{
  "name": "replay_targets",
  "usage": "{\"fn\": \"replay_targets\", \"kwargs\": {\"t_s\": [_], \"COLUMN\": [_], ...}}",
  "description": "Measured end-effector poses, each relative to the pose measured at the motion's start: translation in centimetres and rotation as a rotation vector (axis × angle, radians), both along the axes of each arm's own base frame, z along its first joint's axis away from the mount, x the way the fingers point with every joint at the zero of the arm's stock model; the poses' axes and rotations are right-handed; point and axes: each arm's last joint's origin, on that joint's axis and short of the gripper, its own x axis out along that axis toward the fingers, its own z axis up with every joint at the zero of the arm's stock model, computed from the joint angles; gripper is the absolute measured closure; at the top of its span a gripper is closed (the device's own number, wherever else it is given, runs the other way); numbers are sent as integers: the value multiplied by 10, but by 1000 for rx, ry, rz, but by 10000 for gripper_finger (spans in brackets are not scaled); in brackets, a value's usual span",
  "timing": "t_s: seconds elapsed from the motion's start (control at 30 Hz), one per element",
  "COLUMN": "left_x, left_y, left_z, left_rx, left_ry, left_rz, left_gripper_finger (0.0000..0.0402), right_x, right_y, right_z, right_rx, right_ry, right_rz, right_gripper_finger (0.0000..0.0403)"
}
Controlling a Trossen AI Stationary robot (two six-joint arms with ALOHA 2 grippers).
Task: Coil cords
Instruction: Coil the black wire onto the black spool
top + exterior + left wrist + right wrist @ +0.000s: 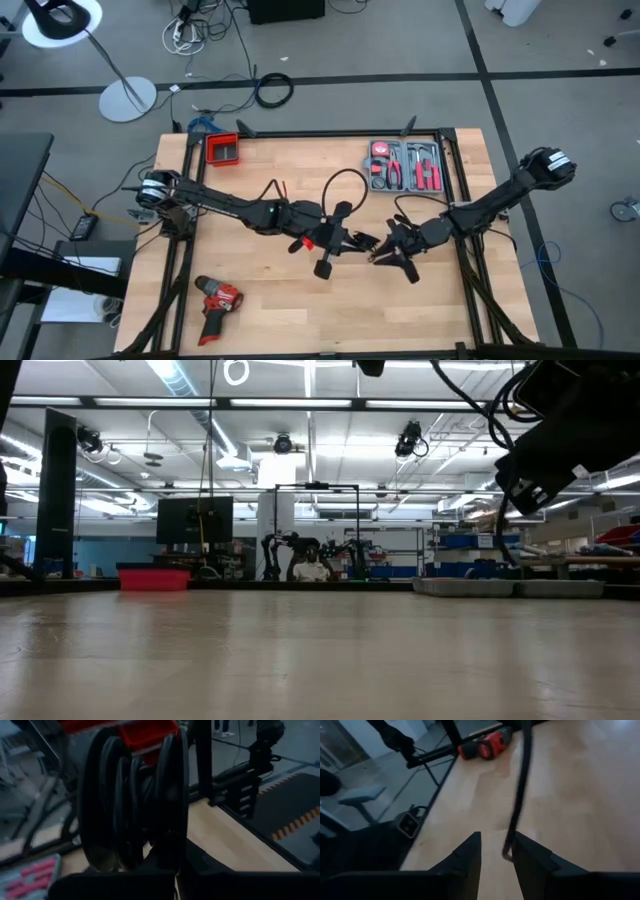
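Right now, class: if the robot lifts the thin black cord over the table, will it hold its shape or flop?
Probably flop: the thin black cord is in a small coil at the left gripper. In the right wrist view its end dangles by the right gripper, open fingers apart. Seemingly light; coils stay stacked in the left gripper.

Black cord (343, 183), red drill (216, 298)

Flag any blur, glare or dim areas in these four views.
High view: evenly lit, the cord legible. Low view: ceiling lights glare and the arm above is a silhouette. Left wrist view: the coiled cord fills the frame, dark and blurred. Right wrist view: soft; the drill is smeared.
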Motion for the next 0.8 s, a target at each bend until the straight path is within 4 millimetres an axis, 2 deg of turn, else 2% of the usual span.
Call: {"fn": "replay_targets", "kwargs": {"t_s": [0.43, 0.53, 0.67, 0.8], "left_x": [1, 1, 1, 2], "left_y": [1, 1, 2, 2], "left_z": [3, 3, 4, 5], "left_rx": [54, 56, 64, 60], "left_ry": [-46, -48, -55, -73], "left_rz": [32, 42, 59, 58], "left_gripper_finger": [402, 402, 402, 402], "right_x": [1, 1, 2, 2], "right_y": [-1, -1, -1, -2], "right_z": [-2, 0, 2, 2], "right_rx": [-101, -105, -112, -131], "right_ry": [-18, -38, -61, -65], "right_rz": [-12, -23, -21, -40], "right_gripper_finger": [312, 332, 385, 393]}}
